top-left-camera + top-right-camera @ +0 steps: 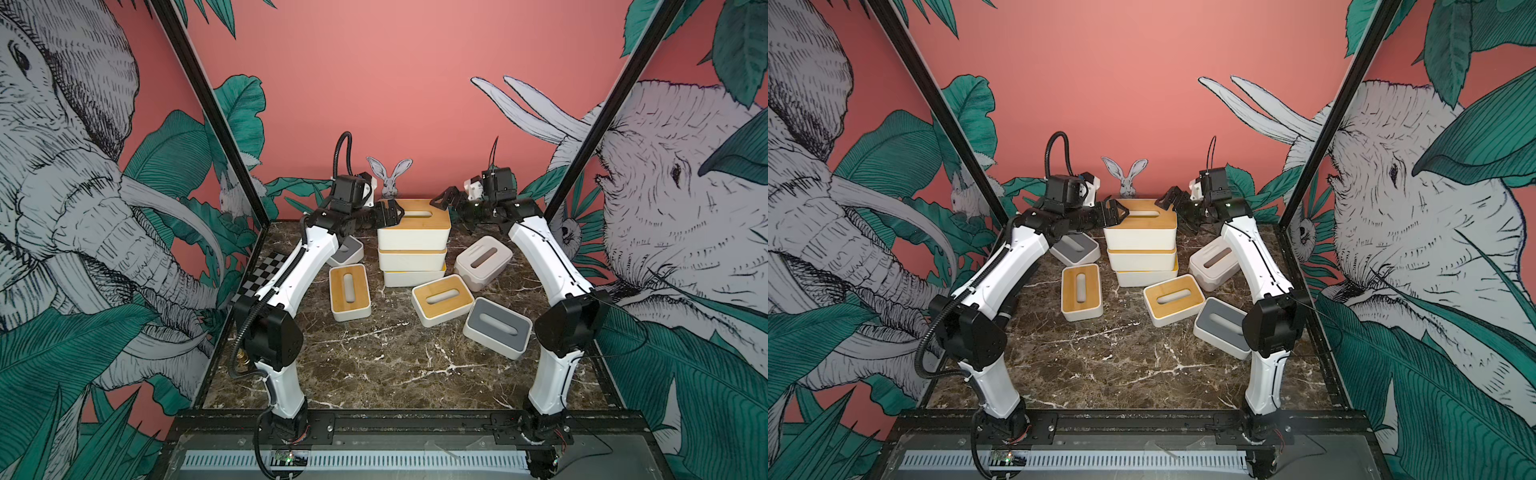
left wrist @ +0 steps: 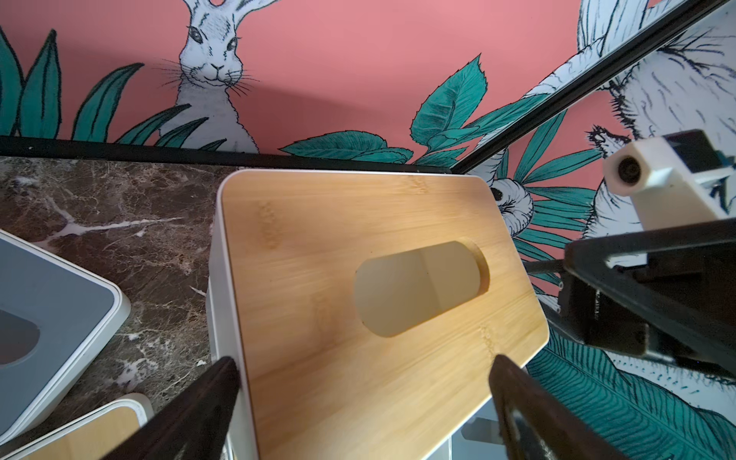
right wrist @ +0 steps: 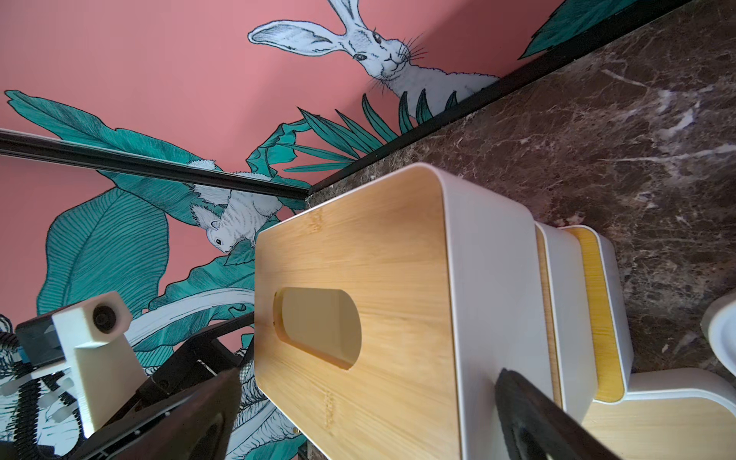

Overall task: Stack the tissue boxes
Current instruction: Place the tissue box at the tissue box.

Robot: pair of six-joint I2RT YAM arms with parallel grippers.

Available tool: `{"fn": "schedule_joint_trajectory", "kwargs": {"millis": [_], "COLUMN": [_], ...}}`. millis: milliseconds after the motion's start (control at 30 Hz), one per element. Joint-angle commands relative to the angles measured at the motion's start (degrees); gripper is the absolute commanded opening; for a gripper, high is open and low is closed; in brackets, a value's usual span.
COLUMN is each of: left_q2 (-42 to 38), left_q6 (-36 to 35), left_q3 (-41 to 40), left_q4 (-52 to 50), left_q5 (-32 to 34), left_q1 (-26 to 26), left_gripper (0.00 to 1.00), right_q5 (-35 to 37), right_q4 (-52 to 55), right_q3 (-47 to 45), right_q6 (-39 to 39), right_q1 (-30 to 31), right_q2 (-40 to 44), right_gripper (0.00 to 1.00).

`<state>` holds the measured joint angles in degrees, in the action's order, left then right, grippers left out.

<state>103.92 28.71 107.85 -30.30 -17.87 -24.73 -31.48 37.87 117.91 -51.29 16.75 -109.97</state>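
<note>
My left gripper [image 1: 394, 213], jaws wide, presses on one end of the top tissue box [image 1: 430, 227], which crowns a stack [image 1: 411, 261] of three between both grippers. My right gripper [image 1: 452, 210], wide open too, presses on the other end. Five loose boxes [image 1: 442, 300] lie on the worktop [image 1: 374, 357] below them; nearer the arm bases it is bare.

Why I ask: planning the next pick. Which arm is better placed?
Probably right: pale box, bamboo box and grey box lie loose on its side, near its open claw; left has two.
</note>
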Motion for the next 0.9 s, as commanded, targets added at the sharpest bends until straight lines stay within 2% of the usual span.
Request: {"fn": "schedule_joint_trajectory", "kwargs": {"millis": [0,500,867], "left_q2": [-3.6,-5.09,-9.4], "left_q6": [0.45,1.52,1.76], "left_q3": [-0.8,-2.9,-6.53], "left_q4": [0.6,2.35,2.17], "left_q5": [-2.13,-3.0,1.13], "left_q1": [-1.98,-2.86,-2.06], "left_gripper": [0.99,0.99,0.99], "right_q5": [-3.29,-2.45,0.63], "right_q4": [-3.47,-5.15,-3.95], "right_q3": [-1.06,-3.43,-5.07], "right_q6": [-2.15,-4.52,-4.44], "right_q1": [1.61,2.14,0.26], "right_q2": [2.73,5.21,6.16], "right_gripper": [0.99,0.99,0.99]}}
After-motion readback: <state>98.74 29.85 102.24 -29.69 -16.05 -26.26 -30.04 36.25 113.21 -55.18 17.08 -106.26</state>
